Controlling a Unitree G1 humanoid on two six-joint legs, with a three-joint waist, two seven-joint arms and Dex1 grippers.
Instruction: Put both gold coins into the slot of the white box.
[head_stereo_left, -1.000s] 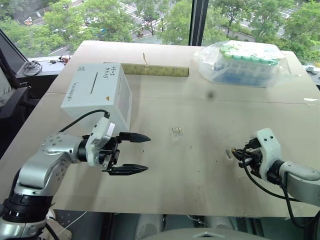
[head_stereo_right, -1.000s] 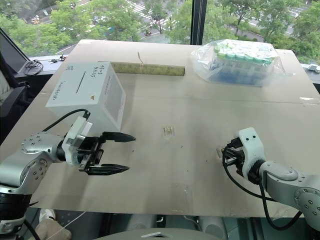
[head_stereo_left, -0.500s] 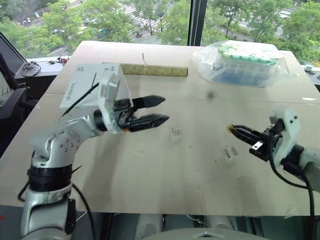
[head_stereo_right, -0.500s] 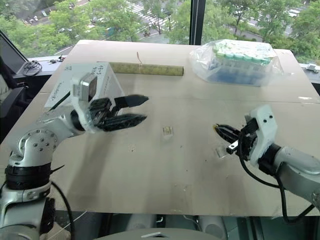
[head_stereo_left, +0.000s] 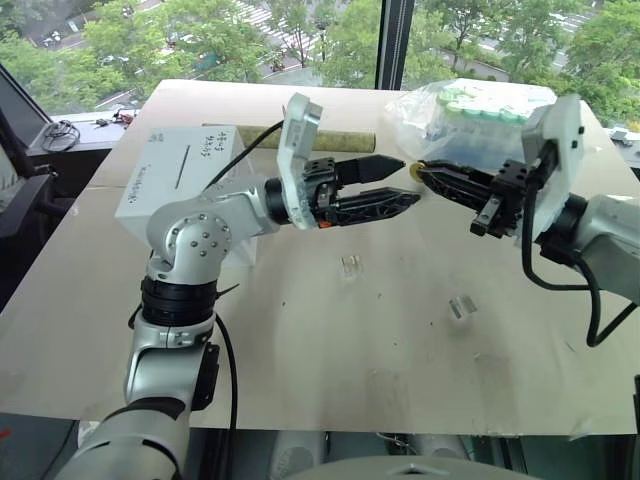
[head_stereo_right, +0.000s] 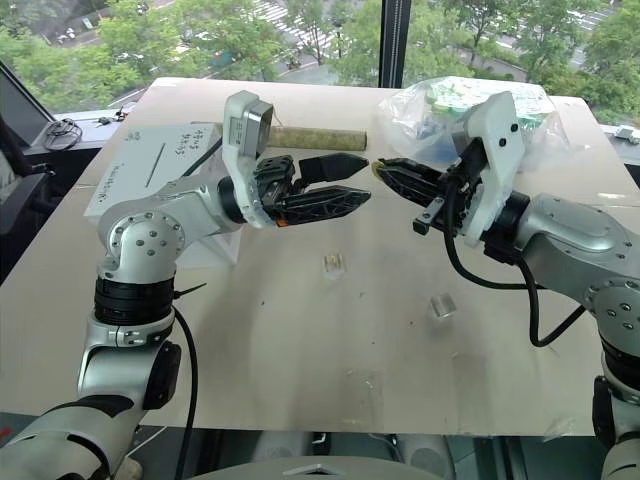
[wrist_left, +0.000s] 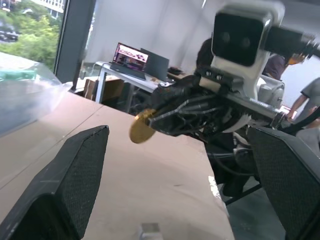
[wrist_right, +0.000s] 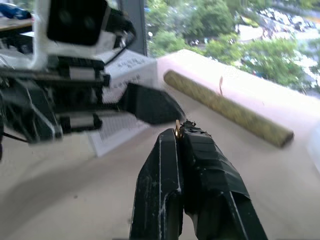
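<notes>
1. The bench (head_stereo_left: 330, 380) carries everything, and both arms are lifted above its middle so the two tools can meet in the air rather than on the surface.
2. The white box (head_stereo_left: 165, 185) sits at the far left of the bench, partly behind the left arm. Its slot (head_stereo_left: 182, 165), a thin dark line beside black handwriting, faces up, so a coin has to come down into it edge first.
3. A clear bag of tubes (head_stereo_left: 480, 120) and a long cardboard roll (head_stereo_left: 320, 138) lie along the far edge, well apart from the action.
4. The left tool (head_stereo_left: 405, 182) is wide open and points right, its tips just beside the right tool's tip. My reading is that it is set to take the coin, being the arm nearer the box.
5. The right tool (head_stereo_left: 420, 172) is closed on a gold coin (wrist_left: 142, 126), pinching it by one edge so that most of the disc sticks out for the other tool to grasp.
6. Two small clear holders (head_stereo_left: 352, 265) (head_stereo_left: 459, 307) lie on the bench below the arms. I cannot tell whether either contains the second coin.
</notes>
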